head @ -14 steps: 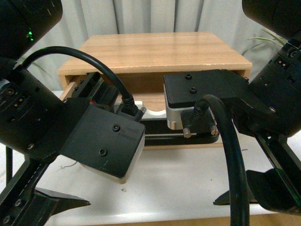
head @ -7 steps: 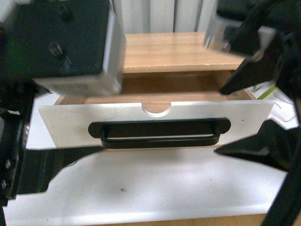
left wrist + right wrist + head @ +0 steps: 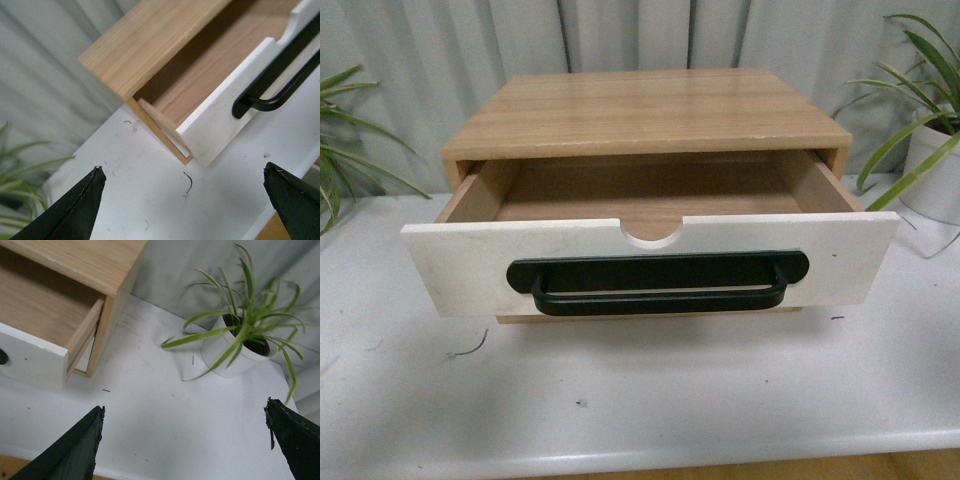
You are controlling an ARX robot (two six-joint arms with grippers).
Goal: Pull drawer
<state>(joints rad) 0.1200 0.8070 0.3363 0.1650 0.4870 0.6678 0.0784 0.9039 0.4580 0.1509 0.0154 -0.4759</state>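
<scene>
The drawer (image 3: 650, 262) stands pulled out of the wooden cabinet (image 3: 645, 108), its white front bearing a wide black bar handle (image 3: 658, 283) and a half-round notch in the top edge. Its wooden inside shows nothing in it. Neither arm appears in the front view. My left gripper (image 3: 185, 192) is open above the table, off the drawer's left corner (image 3: 210, 135), holding nothing. My right gripper (image 3: 185, 432) is open over the table to the right of the drawer's right corner (image 3: 35, 360), holding nothing.
The cabinet rests on a white table (image 3: 650, 400). A potted plant (image 3: 240, 340) in a white pot stands right of the cabinet, and leaves (image 3: 350, 140) of another plant reach in from the left. A curtain hangs behind. The table's front edge (image 3: 650, 462) runs close by.
Both arms have withdrawn from the front view, where they covered the drawer a second ago. The drawer now stands pulled out with its whole front in sight.
</scene>
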